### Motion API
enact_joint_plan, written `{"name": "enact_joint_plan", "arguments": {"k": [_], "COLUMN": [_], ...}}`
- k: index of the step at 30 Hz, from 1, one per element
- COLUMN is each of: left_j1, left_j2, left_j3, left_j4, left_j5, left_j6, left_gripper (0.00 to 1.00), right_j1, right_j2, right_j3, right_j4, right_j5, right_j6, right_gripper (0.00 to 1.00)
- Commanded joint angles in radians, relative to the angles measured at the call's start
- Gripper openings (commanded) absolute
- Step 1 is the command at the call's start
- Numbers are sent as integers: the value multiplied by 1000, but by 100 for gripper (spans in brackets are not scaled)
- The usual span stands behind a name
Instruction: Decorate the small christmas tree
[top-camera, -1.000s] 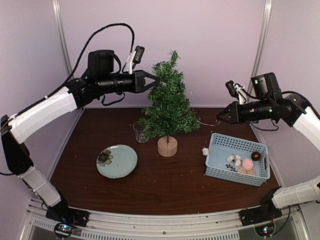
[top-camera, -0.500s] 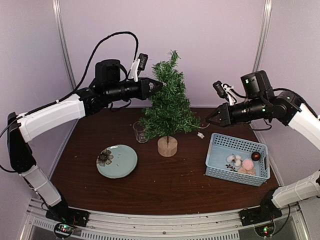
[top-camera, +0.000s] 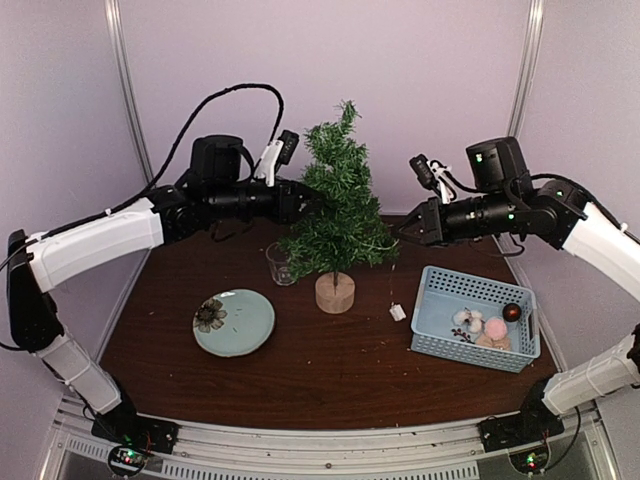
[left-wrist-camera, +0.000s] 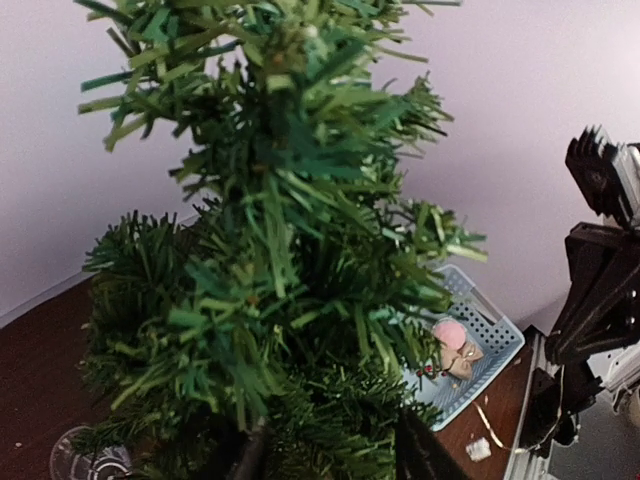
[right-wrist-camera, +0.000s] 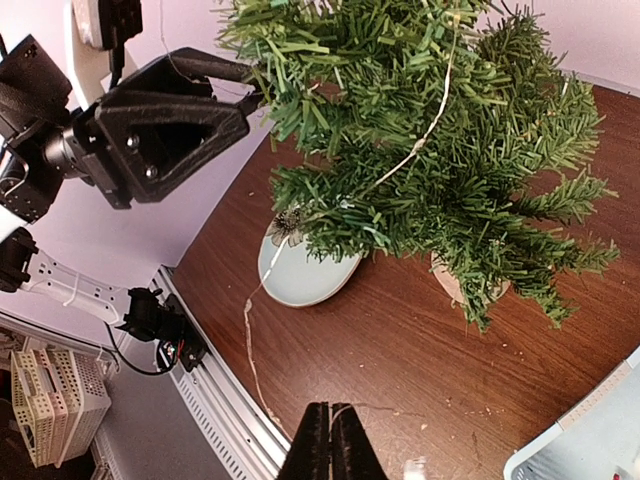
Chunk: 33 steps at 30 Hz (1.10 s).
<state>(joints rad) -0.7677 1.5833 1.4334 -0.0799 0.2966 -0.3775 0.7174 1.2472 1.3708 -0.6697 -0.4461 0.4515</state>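
Beside the small christmas tree, left jaws half-spread among branches, right jaws pinching string

Teal plate, glass and blue basket share the table.

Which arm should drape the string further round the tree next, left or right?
Left, probably. The right gripper is shut on the thin string, which runs across the small christmas tree. The left gripper sits against the upper branches, jaws partly open, nothing visibly held.
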Motion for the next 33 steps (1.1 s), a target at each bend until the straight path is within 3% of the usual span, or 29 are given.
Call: {"name": "enact_joint_plan", "arguments": {"k": [1, 8, 12, 14, 16, 19, 24, 33], "left_j1": [-2, -2, -23, -81, -160, -249, -408, -499], "left_j2": [-118, -263, -380, -427, -446, -425, -287, 34], "left_j3": [-41, -184, -350, -407, -454, -501, -526, -399], "left_j4": [-43, -67, -30, -35, -47, -6, 253, 575], "left_j5": [-39, -97, -147, -187, -231, -263, -377, -590], "left_j6": [41, 66, 131, 252, 344, 367, 409, 423], "left_gripper": [48, 72, 73, 73, 72, 67, 52, 42], "right_j1": [9, 8, 8, 9, 9, 10, 14, 47], "right_j2": [3, 3, 0, -4, -11, -17, -20, -8], "right_j3": [1, -24, -47, -60, -76, -100, -121, -110], "right_j4": [62, 116, 162, 178, 200, 238, 280, 292], "right_j5": [-7, -2, -14, -18, -25, -47, -71, -61], "right_j6": [34, 82, 127, 146, 173, 209, 257, 274], "right_gripper": [0, 0, 0, 0, 0, 0, 0, 0]}}
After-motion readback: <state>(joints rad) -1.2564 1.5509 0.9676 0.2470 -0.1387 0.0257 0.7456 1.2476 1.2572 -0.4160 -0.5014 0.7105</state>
